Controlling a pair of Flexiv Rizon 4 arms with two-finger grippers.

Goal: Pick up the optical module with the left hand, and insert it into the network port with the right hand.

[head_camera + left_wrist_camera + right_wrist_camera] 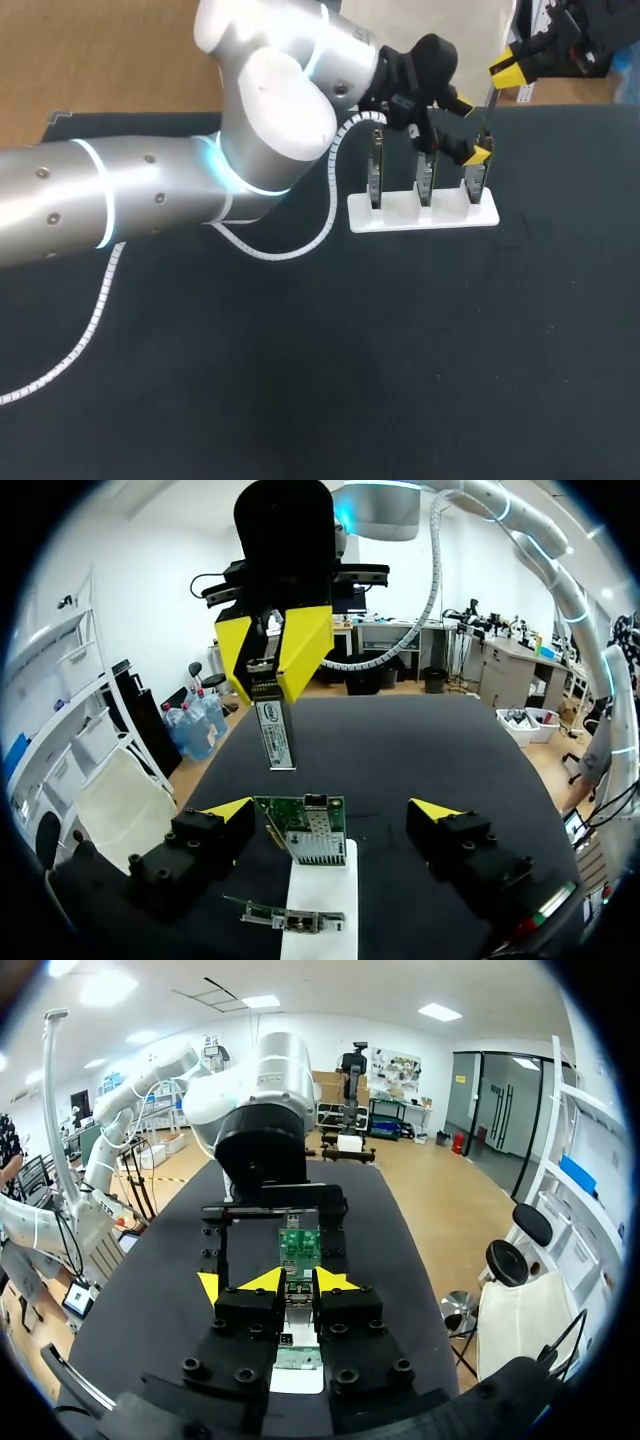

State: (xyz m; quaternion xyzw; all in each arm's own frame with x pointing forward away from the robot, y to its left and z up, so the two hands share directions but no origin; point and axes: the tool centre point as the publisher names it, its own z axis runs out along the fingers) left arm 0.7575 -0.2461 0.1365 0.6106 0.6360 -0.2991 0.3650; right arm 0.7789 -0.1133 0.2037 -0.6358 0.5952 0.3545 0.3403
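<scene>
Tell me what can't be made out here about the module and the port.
Left wrist view: how far the optical module in the right gripper is from the green card's port; the angle hides depth.
Right wrist view: most of the module, hidden by the right gripper itself.
Head view: the port, too small; the left gripper covers the green card's top in the white holder.
</scene>
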